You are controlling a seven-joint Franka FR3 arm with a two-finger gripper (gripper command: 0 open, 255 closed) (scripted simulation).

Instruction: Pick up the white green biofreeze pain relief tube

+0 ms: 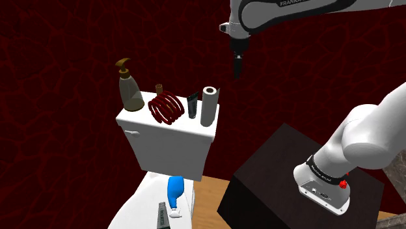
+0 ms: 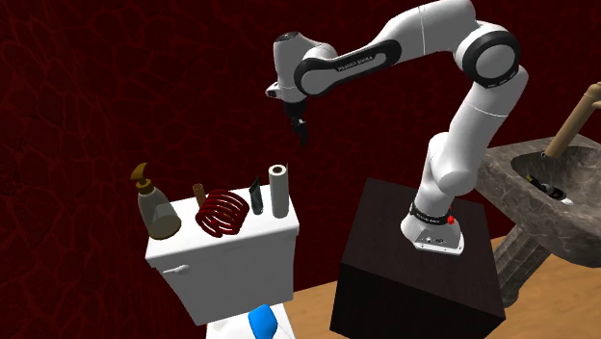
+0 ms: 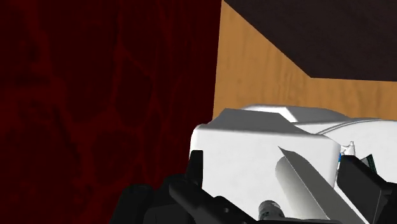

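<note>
tube [image 1: 193,105], dark and wedge-shaped, stands on the smooth white toilet tank [image 1: 170,148], at 9 o'clock of a white cylinder [image 1: 209,106]; my tool [image 1: 237,70] hangs at its 1 o'clock, fingers apart, empty.

Dark grey-green flat squeeze tube [image 1: 192,105] stands upright on the white tank [image 1: 170,140], between red wire coil [image 1: 166,108] and pale cylinder [image 1: 209,106]

The hand [image 1: 237,67] hangs high near the white tank [image 1: 166,140].
</note>
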